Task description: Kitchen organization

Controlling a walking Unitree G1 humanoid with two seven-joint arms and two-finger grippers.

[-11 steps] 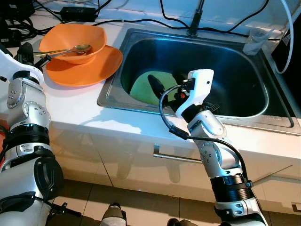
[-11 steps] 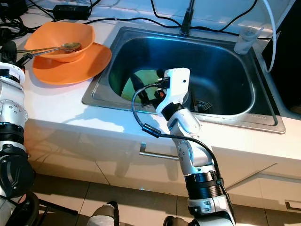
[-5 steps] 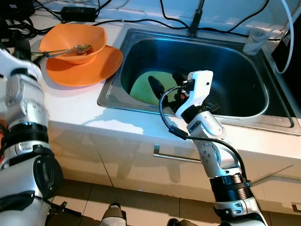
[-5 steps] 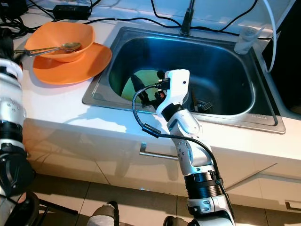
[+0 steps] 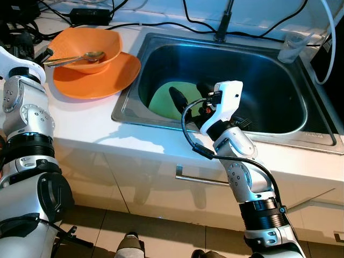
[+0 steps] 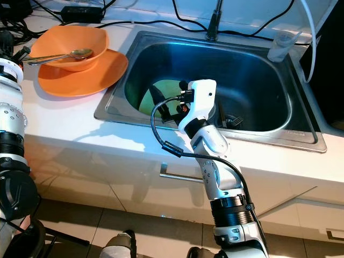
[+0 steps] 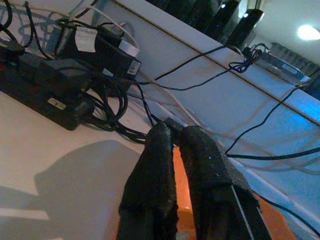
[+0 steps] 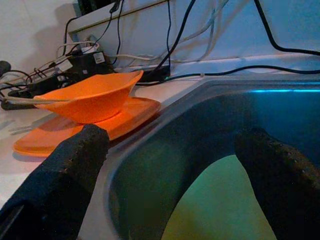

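Kitchen setting is indicated. A steel sink (image 5: 215, 80) is set into a white bench (image 5: 86, 123). Orange dishes (image 5: 94, 67) are stacked beside it.

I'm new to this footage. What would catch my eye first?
The orange bowl with a spoon in it, stacked on an orange plate left of the sink. Next, the right hand, open above a green plate lying in the basin.
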